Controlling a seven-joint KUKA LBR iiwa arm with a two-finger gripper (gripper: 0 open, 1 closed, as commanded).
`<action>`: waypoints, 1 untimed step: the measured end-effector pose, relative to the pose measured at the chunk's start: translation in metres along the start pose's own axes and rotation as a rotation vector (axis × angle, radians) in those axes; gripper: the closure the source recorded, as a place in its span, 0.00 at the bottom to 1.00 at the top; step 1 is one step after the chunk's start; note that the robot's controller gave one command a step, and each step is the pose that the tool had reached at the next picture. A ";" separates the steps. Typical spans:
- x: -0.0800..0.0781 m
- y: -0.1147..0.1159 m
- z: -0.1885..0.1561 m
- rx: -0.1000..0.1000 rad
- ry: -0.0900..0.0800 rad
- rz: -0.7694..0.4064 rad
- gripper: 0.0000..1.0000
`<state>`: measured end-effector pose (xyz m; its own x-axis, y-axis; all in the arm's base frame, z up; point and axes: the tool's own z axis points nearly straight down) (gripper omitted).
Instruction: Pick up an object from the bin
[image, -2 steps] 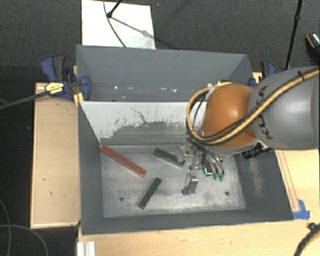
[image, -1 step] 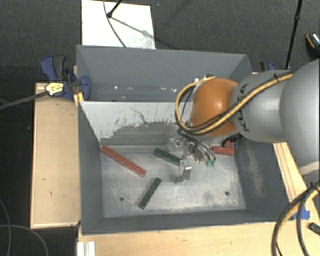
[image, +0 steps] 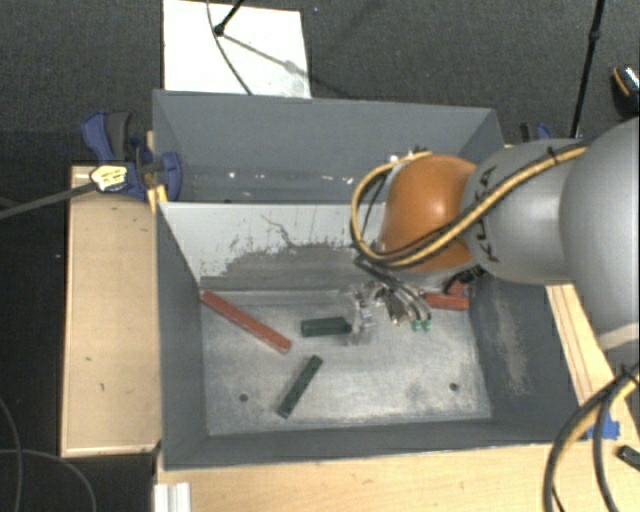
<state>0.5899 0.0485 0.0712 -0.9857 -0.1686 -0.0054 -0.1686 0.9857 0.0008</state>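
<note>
Camera view: end effector (image: 388, 314) low over the back middle of the bin floor, below the arm's orange cover (image: 425, 215).
End effector state: open or closed cannot be told from this angle.
Nearest thing: short dark green block (image: 325, 326), just left of the end effector; whether they touch cannot be told.
Block's long axis: lying flat, running nearly left to right in the view.
Behind the end effector: red piece (image: 450, 300), partly hidden, by the right wall.
Farther left: long red-brown bar (image: 245, 320), flat, slanting from upper left down to lower right.
Toward the front: dark green bar (image: 299, 385), close to the block, tilted from lower left to upper right.
Writing: dark letters on the grey arm casing (image: 520, 225), crossed by yellow-and-black cables (image: 365, 200), not readable.
Surface: grey metal bin (image: 400, 385), floor scuffed and speckled, pale scratches on the sloping back wall.
Surroundings: dark ground (image: 60, 80) beyond the bin.
</note>
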 end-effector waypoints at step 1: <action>-0.003 0.005 -0.148 0.002 -0.007 -0.171 1.00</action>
